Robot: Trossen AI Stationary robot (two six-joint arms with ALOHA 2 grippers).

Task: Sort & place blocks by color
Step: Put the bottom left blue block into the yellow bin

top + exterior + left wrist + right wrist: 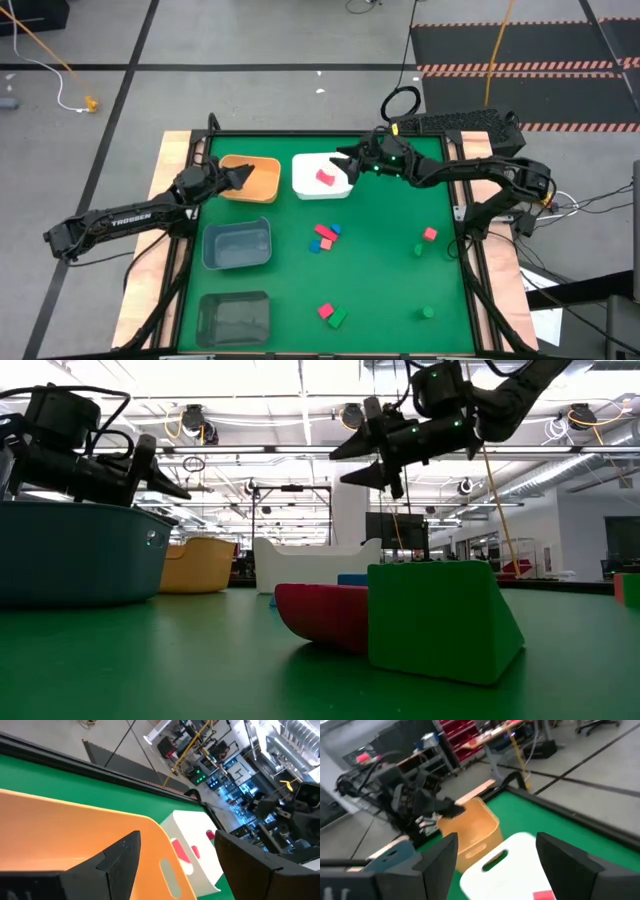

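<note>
High view: right hand [350, 163] fingers spread, empty, over white bin [308, 186] at tabletop's far edge; a red block [325, 177] lies inside. Left hand [243, 176] spread over orange bin [262, 190]. Other red, blue, green blocks [325, 237] scattered mid-tabletop. Low view: green block [440, 618] touching red block [325, 612].

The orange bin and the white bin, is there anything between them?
No. In the high view only a narrow strip of bare green table separates the orange plastic bin from the white plastic bin; they sit side by side, apart.
</note>
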